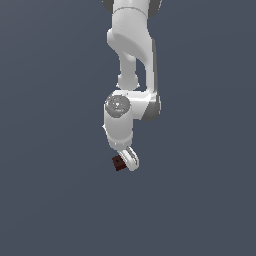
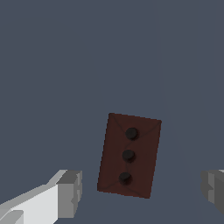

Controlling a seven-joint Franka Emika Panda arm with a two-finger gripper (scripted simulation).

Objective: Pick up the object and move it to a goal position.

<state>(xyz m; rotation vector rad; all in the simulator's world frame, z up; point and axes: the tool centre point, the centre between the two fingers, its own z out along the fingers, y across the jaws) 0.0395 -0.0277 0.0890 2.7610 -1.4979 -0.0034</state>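
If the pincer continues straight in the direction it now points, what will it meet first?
Most likely the brick. In the wrist view it lies between the two open fingers, which do not touch it. In the exterior view the pincer is right beside the brick. The depth is unclear, so the remaining gap cannot be judged.

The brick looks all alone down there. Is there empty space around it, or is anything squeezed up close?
Only near the gripper is it crowded: the brick lies between its open fingers, with a gap on each side. Beyond the brick's far end, and outside both fingers, the wrist view shows only bare grey floor. In the exterior view the floor is bare around the arm.
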